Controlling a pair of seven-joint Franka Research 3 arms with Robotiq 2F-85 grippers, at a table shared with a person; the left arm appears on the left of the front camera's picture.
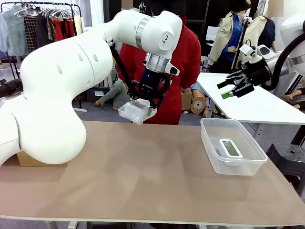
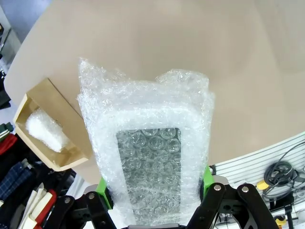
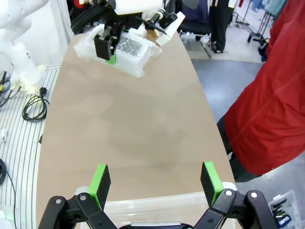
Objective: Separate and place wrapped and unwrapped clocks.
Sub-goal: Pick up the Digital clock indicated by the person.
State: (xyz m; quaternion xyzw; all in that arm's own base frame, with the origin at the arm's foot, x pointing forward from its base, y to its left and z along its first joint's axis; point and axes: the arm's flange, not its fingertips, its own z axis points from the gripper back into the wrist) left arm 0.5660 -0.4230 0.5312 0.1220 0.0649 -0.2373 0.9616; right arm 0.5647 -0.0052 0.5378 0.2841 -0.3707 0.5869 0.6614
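One wrapped clock point(image 1: 137, 110) hangs clamped in the left gripper point(image 1: 148, 106), high above the table point(image 1: 143, 167). Carry it level to the cardboard box point(image 2: 50, 125), away from the bare clock point(image 1: 230, 148). The right gripper point(image 3: 156, 183) waits wide.

Wrapped clock point(image 3: 129, 53) in left tool point(image 3: 110, 51)

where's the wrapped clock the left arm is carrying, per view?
Front: wrapped clock at upper centre, in the left hand, above the table.
Left wrist: wrapped clock at centre, between the green pads.
Right wrist: wrapped clock at top, left of centre, in the left hand.
Shared landmark: the brown table.
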